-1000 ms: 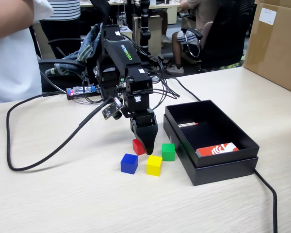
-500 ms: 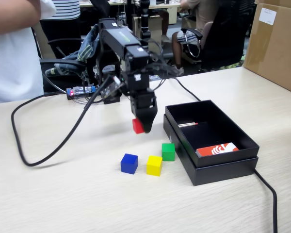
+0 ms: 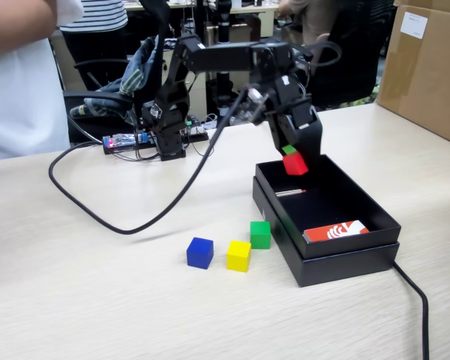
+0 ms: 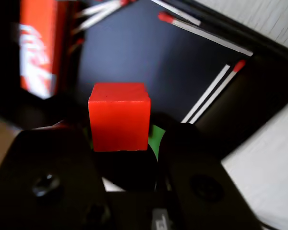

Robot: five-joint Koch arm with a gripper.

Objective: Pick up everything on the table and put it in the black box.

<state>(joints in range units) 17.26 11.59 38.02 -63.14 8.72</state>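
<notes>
My gripper (image 3: 295,162) is shut on the red cube (image 3: 295,164) and holds it in the air over the far left part of the black box (image 3: 345,264). In the wrist view the red cube (image 4: 119,117) sits between the two dark jaws of the gripper (image 4: 122,132), with the black box floor (image 4: 149,52) below. On the table (image 3: 97,307), left of the box, stand the blue cube (image 3: 199,253), the yellow cube (image 3: 238,256) and the green cube (image 3: 260,234).
Inside the box lie a red-and-white card (image 3: 335,230) and several white matchsticks with red heads. A brown carton (image 3: 424,64) stands at the back right. Black cables (image 3: 97,216) loop over the table; another cable (image 3: 414,296) runs off at the front right. A person (image 3: 22,75) stands at the left.
The gripper closed on the red cube beside the other cubes, lifted it, and swung right until it hung over the black box. The other three cubes stayed put.
</notes>
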